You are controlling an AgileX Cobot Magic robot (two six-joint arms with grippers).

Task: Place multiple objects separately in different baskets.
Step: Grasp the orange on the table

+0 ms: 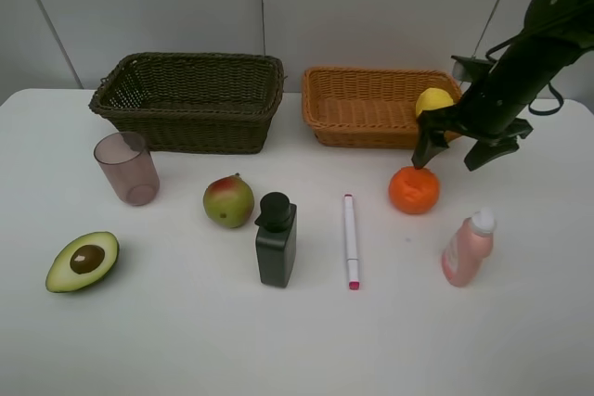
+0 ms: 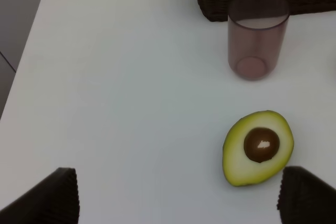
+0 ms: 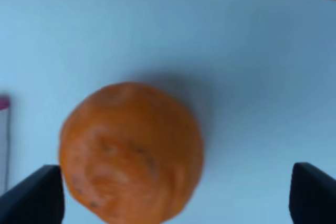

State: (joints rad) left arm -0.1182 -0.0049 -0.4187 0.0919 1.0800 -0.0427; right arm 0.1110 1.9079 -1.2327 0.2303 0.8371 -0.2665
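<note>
Though the dark basket looks empty, the orange-tan basket holds the lemon, so one of eight is done. On the table: black pump bottle, pink bottle, cup, avocado half, pear, orange, marker. Right gripper hangs open just above the orange, probably next. Left gripper is open near the avocado half, holding nothing.

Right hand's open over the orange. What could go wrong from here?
1. In the right wrist view the orange sits off-centre, close to one finger of the right hand; closing could nudge it, and being round it may roll toward the marker or the pink bottle.
2. The hand hangs beside the near rim of the orange-tan basket, where the lemon lies; the lift could clip that rim.
</note>
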